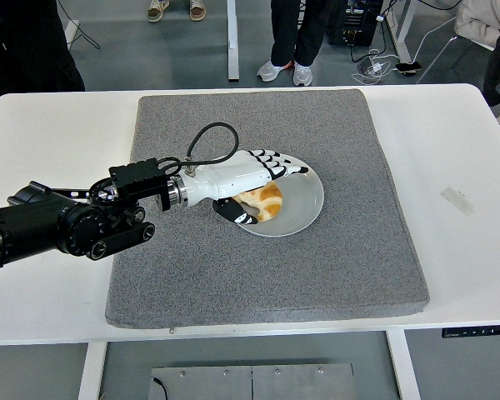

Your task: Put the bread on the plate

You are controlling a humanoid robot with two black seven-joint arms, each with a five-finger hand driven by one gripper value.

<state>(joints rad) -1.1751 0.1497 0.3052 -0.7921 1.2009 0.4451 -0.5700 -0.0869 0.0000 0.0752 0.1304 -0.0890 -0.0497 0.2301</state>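
Lab: floor cables (375, 62), standing people's legs (293, 37).

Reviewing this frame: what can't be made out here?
- Head view: whether the left hand touches the bread; the hand covers the bread's near-left part.
- Head view: the plate's left rim, hidden under the hand.
- Head view: the people at the top, cut off by the edge.
- Right arm: out of view.
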